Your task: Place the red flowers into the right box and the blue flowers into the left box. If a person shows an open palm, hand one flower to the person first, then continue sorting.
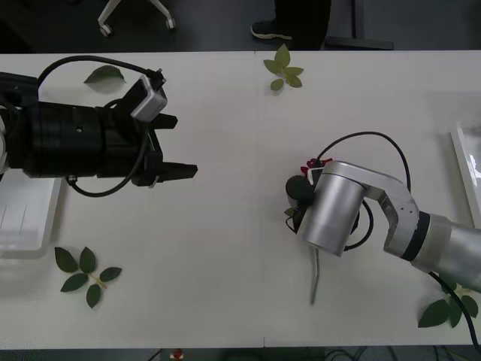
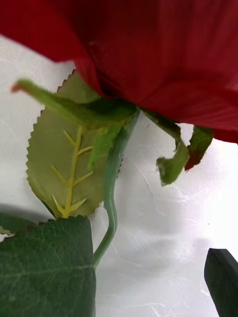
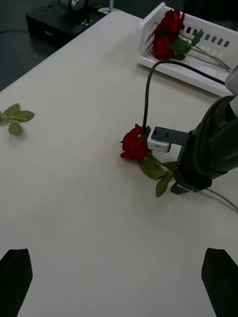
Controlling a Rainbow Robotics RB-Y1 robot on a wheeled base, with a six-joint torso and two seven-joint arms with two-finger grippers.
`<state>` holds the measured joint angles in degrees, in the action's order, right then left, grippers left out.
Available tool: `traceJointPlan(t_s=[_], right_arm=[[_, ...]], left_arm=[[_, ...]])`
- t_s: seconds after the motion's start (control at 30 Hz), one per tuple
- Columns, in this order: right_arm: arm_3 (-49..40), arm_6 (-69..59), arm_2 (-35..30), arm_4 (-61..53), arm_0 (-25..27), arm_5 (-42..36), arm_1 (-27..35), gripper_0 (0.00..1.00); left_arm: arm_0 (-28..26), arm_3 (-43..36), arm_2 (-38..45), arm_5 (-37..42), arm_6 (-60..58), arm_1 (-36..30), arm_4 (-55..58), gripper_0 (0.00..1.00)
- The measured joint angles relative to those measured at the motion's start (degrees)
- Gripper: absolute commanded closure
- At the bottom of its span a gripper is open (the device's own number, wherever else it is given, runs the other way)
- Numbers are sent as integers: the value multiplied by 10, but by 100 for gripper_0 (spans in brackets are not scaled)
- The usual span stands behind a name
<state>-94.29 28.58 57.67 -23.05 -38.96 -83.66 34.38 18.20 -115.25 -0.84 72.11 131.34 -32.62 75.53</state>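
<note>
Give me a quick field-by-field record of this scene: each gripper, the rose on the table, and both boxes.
right gripper: down over the rose's stem at mid-table
left gripper: open, hovering above the table, holding nothing
red rose: lying on the table under the right arm
right box: holds red roses already
left box: at the table's left edge, under the left arm

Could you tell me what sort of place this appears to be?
Probably a robotics lab or office: a long white table on dark flooring, an office chair base behind it, and electronic equipment beside it.
</note>
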Motion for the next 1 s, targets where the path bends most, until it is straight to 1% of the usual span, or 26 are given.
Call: traceJointPlan(t_s=[0.13,0.2,0.23,0.3,0.33,0.4,0.47,0.73,0.77,0.8,1.0], right_arm=[[9,-1,0,-4,-8,0,-2,3],[17,-1,0,-4,-13,0,-8,15],[21,-1,0,-4,-15,0,-11,19],[30,-1,0,-4,-18,0,-20,32],[34,-1,0,-4,-19,0,-24,36],[38,-2,-1,-5,-20,0,-31,51],[42,-4,-2,-5,-20,3,-36,59],[47,-30,2,-7,-20,8,-42,75],[47,-31,3,-7,-20,8,-42,81],[47,-31,4,-7,-20,8,-42,84],[48,-31,4,-15,-20,8,-42,97]], left_arm=[[8,36,0,-1,19,26,1,0],[8,50,0,-10,57,32,8,0],[8,55,0,-16,74,32,13,0],[8,61,0,-22,85,32,19,0],[8,61,0,-22,85,32,19,0],[8,61,0,-22,85,32,19,0],[8,61,0,-22,85,32,19,0],[8,61,0,-22,85,32,19,0],[8,61,0,-22,85,32,19,0],[8,61,0,-22,85,32,19,0],[8,61,0,-22,85,32,19,0]])
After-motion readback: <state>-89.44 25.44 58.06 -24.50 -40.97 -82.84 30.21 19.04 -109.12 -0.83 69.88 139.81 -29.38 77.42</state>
